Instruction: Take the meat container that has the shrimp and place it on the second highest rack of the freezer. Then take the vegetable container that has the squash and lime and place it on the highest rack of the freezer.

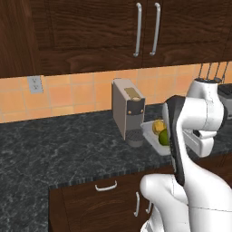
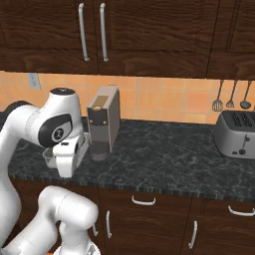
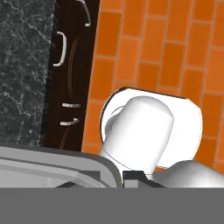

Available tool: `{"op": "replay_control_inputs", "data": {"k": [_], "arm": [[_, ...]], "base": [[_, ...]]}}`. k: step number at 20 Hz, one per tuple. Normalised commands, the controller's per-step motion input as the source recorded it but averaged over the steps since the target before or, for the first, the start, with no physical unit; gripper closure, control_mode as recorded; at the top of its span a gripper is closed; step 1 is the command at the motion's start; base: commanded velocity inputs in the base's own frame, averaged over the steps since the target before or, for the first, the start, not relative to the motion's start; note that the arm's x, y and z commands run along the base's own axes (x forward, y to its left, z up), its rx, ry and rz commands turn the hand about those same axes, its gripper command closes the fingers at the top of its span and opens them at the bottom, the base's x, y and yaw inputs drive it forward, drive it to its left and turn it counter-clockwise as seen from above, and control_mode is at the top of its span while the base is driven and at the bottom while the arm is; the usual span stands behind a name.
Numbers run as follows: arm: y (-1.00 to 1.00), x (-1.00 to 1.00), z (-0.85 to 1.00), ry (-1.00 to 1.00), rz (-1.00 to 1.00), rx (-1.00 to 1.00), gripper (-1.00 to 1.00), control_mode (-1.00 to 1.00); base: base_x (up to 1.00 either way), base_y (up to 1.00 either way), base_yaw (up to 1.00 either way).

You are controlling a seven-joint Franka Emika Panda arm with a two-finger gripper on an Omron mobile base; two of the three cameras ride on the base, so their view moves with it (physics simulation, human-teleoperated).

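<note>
Right at your claw, the hand view has the grey rim of the vegetable container lying across the bottom corner, with a dark fingertip on each side of its edge. Your claw is closed down narrow; the rim sits at its tips, pinched between them. Beyond the rim, the hand view looks down past the edge of the dark speckled tabletop and the wooden drawer fronts to the orange tiled floor. From the left base view, your container is held up off the tabletop in front of the coffee machine, on the side towards the arm, and the arm's dark elbow covers part of it. Inside it the bumpy yellow squash lies towards the wall and the green lime sits in front of it, the two touching or nearly so. In the right base view the white hand hangs over the container's near end. Well apart, along the tabletop, you have a toaster with kitchen utensils hanging on the tiled wall above it, under the dark wooden cabinets.
</note>
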Motion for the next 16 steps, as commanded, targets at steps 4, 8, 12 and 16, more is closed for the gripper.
{"op": "replay_control_inputs", "data": {"k": [4, 8, 12, 16], "arm": [[0.46, -0.19, 0.19, 0.05, 0.0, 0.13, 1.0, -1.0], [0.12, -0.12, -0.04, -0.15, 0.0, 0.03, 1.0, -1.0], [0.16, -0.21, 0.0, -0.34, 0.01, 0.0, 1.0, -1.0], [0.09, -0.18, 0.0, -0.08, -0.02, -0.02, 1.0, -1.0]], "base": [[0.0, 0.0, 0.0], [0.0, 0.0, 0.0], [0.0, 0.0, 0.0], [0.0, 0.0, 0.0]]}}
